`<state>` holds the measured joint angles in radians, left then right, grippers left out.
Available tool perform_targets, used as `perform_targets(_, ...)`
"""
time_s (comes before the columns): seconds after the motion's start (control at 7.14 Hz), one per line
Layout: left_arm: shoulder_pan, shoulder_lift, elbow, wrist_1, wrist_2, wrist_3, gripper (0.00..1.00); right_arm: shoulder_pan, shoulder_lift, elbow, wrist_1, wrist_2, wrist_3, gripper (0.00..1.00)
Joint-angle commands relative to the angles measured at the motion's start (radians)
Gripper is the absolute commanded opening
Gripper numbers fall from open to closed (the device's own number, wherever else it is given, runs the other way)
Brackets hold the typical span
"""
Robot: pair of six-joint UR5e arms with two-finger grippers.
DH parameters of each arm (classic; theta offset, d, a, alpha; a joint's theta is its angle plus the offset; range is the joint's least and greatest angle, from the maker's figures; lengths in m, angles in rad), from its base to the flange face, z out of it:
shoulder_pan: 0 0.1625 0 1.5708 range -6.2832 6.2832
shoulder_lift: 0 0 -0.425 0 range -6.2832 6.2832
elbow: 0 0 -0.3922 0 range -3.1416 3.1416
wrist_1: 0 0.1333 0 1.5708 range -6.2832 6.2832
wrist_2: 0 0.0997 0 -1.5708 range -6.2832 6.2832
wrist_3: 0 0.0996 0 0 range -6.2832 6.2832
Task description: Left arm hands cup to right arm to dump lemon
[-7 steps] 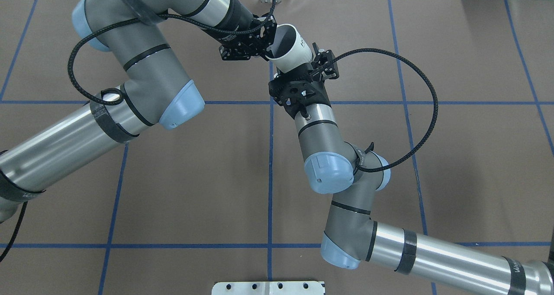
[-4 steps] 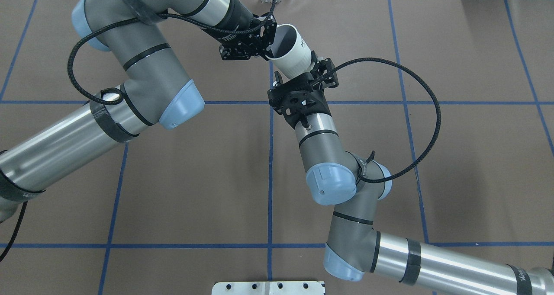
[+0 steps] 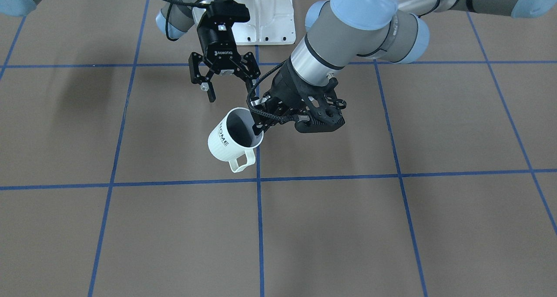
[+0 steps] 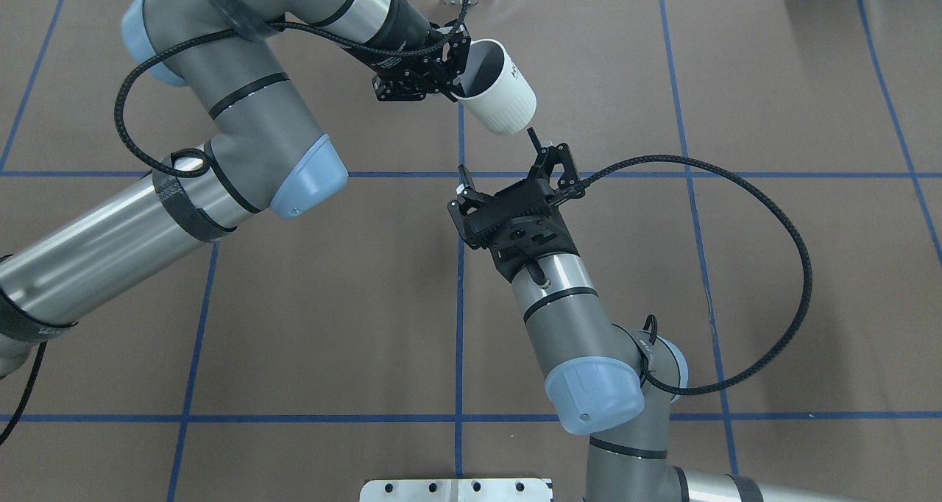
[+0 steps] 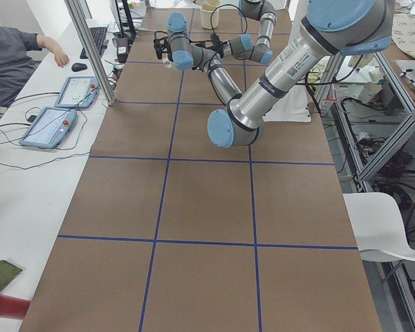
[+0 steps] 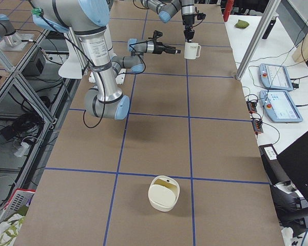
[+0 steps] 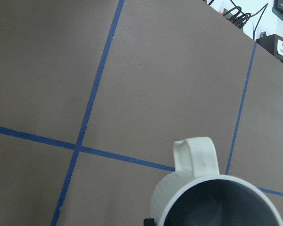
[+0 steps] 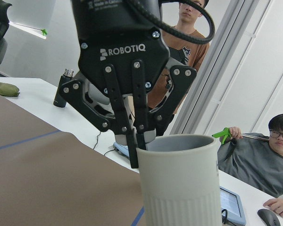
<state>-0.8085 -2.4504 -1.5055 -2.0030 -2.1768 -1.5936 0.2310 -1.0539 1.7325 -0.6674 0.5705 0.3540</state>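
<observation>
White with black "HOME" lettering, the cup hangs in the air over the far middle of the brown table, above a blue tape line. It is tilted, with its mouth turned toward the left arm and its base pointing mostly down at the table. In the front-facing view its squarish handle is on the side nearest that camera. The inside is dark, and I cannot tell what it holds.

The left arm enters from the lower left of the overhead view, bends at a raised elbow near the top left, and reaches rightward with its wrist. The left gripper is clamped on the cup's rim; the right wrist view shows one finger outside the wall and the other inside.

The right arm comes in along the bottom right of the overhead view, folds at a blue-capped joint, and sends its wrist up toward the cup, with a black cable looping wide to one side. The right gripper points at the cup's side with its jaws spread wide, near the cup but not touching it. From the table's right end it lies nearly level and aims at the cup side-on.
</observation>
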Motion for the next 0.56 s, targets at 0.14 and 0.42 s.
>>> perform_targets(0.14,-0.011,0.008,0.001,0.003,0.0,0.003,0.0,0.017,-0.034,0.055,-0.001,0.038,0.06,1.0)
perform_targets(0.42,-0.023,0.034,0.002,0.007,0.002,0.049,0.0,0.085,-0.037,0.055,-0.011,0.086,0.066,1.0)
